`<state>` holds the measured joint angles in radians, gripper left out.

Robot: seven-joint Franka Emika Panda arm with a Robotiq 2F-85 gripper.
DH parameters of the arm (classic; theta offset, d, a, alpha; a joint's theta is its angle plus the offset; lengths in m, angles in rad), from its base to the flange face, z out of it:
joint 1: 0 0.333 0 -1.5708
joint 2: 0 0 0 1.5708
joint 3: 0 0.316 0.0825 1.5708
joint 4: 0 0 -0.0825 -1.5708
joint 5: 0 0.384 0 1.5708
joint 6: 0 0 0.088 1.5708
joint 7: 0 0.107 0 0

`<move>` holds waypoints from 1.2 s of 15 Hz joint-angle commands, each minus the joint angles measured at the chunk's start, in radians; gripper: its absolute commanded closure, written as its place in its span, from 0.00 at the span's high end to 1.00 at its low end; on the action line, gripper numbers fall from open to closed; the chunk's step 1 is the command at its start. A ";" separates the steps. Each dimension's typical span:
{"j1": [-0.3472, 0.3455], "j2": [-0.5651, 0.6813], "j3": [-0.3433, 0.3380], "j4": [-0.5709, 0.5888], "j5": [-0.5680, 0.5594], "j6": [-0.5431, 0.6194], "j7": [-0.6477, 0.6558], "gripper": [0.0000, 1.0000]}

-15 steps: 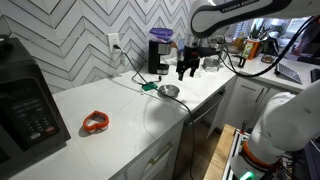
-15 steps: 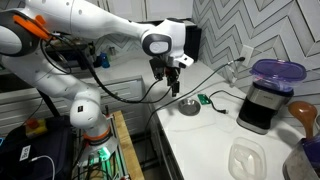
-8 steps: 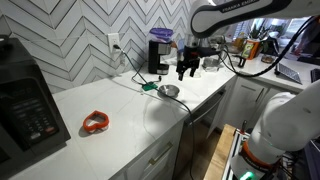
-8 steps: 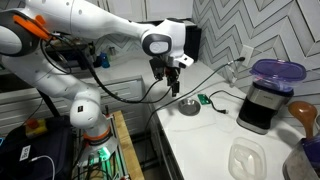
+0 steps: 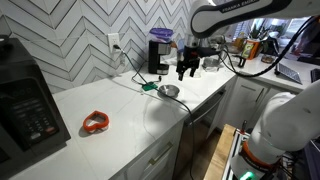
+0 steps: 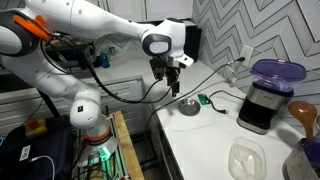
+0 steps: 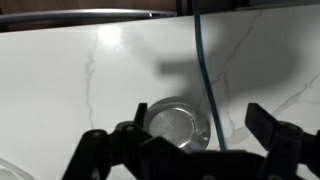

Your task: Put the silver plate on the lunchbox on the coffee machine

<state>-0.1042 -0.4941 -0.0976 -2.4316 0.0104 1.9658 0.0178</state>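
The silver plate lies on the white counter near its front edge, seen in both exterior views and the wrist view. My gripper hangs open and empty above it, a little to one side; in the wrist view the jaws spread around the plate from above without touching it. The black coffee machine stands by the wall with the purple-blue lunchbox on top, also in an exterior view.
A cable runs across the counter beside the plate. An orange-red ring lies mid-counter. A large black appliance stands at the far end. A clear container and a wooden spoon sit near the coffee machine.
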 commanded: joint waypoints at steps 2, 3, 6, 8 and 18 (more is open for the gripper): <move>-0.065 0.033 -0.071 0.046 0.005 0.049 0.007 1.00; -0.081 0.052 -0.101 0.053 0.014 0.065 -0.012 1.00; -0.090 0.148 -0.204 0.090 0.107 0.081 -0.103 1.00; -0.060 0.224 -0.251 0.119 0.221 0.066 -0.206 1.00; -0.086 0.364 -0.201 0.156 0.319 0.065 -0.262 1.00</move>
<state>-0.1719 -0.1315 -0.3155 -2.2771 0.3269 2.0336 -0.2422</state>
